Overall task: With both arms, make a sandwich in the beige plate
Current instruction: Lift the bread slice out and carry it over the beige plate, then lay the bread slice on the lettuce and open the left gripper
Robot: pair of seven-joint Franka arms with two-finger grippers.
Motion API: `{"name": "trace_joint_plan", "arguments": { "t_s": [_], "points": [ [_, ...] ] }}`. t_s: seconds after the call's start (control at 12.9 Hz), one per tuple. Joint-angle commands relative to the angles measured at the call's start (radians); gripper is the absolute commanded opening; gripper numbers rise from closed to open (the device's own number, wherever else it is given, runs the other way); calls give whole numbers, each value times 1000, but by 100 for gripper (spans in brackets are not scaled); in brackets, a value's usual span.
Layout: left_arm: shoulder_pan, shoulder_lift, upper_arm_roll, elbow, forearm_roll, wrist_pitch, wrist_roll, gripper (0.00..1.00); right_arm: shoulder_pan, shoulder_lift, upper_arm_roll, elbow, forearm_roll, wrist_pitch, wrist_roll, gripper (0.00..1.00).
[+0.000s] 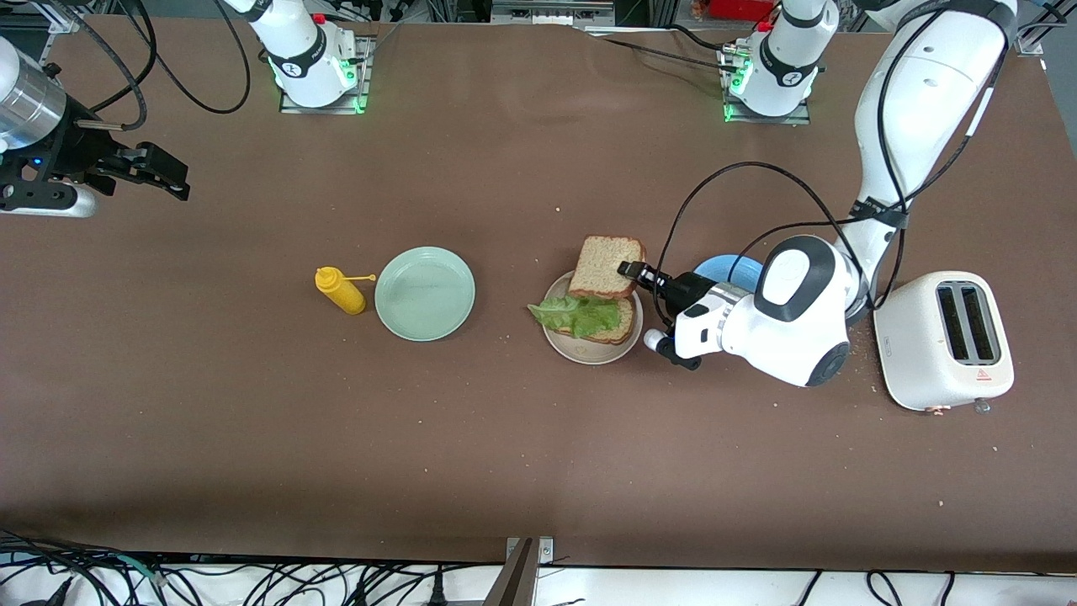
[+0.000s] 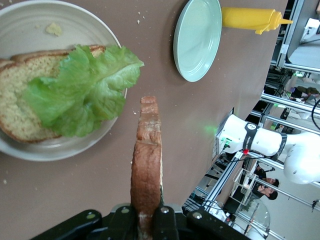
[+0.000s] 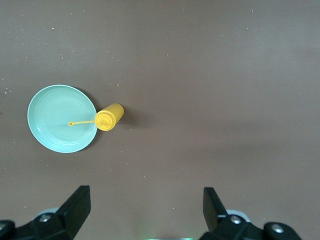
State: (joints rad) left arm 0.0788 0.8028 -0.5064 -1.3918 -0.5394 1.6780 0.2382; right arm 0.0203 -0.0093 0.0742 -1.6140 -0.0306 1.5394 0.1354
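Toast slice (image 1: 607,266) clamped in left tool (image 1: 633,271), over beige plate (image 1: 589,352).

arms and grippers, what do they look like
Both arms are white and jointed, on bases lit green. The left arm has dark grey joint caps and looping black cables. The right arm has a silver wrist section. The left gripper and the right gripper are black, with two fingers each.

the boxy white two-slot toaster (image 1: 944,341) at the left arm's end of the table bears a small red triangular warning sign on its side; no words or numbers are legible.
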Motion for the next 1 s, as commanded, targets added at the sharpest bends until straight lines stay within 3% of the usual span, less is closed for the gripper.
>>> {"name": "trace_joint_plan", "arguments": {
  "t_s": [0.0,0.39,0.54,0.62,0.7,0.93],
  "points": [
    [9,62,3,3,-36,70,140,0,1,3,-1,16,18,-12,-5,100],
    [25,142,12,2,-194,143,343,0,-3,6,-7,20,18,-16,-8,100],
    [25,147,28,-1,-194,143,346,1,-3,6,-8,22,18,-16,-8,100],
    [25,148,32,-3,-192,144,348,40,-3,6,-10,22,18,-15,-8,100],
    [25,151,43,-3,-186,144,355,99,-3,6,-10,22,17,-15,-8,100],
    [25,147,46,-1,-180,144,385,100,-5,6,-8,20,17,-15,-5,100]
  ]
}}
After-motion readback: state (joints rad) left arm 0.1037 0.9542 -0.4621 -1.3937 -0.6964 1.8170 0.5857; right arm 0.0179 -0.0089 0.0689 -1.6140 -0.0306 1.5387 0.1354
